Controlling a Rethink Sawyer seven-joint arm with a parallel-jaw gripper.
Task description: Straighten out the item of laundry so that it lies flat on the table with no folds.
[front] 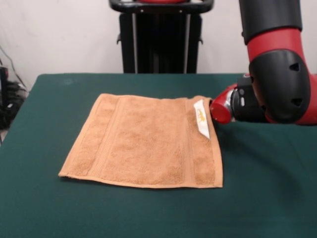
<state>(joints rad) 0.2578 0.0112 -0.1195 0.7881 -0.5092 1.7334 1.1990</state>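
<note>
The tan-orange terry towel (148, 144) lies spread out on the dark green table (267, 198), a little left of the middle. Woven border bands run near its left and right ends. Its white tag (201, 118) lies on top at the far right edge. I see no large folds; the near edge looks slightly raised. The red and black arm (277, 84) comes down at the right. A red rounded end of it (220, 110) sits right beside the towel's far right corner. The gripper itself does not show in the front view.
The robot's black pedestal (161, 39) stands behind the table's far edge. Cables and dark gear (7, 99) lie off the table's left side. The arm's bulk hangs over the table's right part.
</note>
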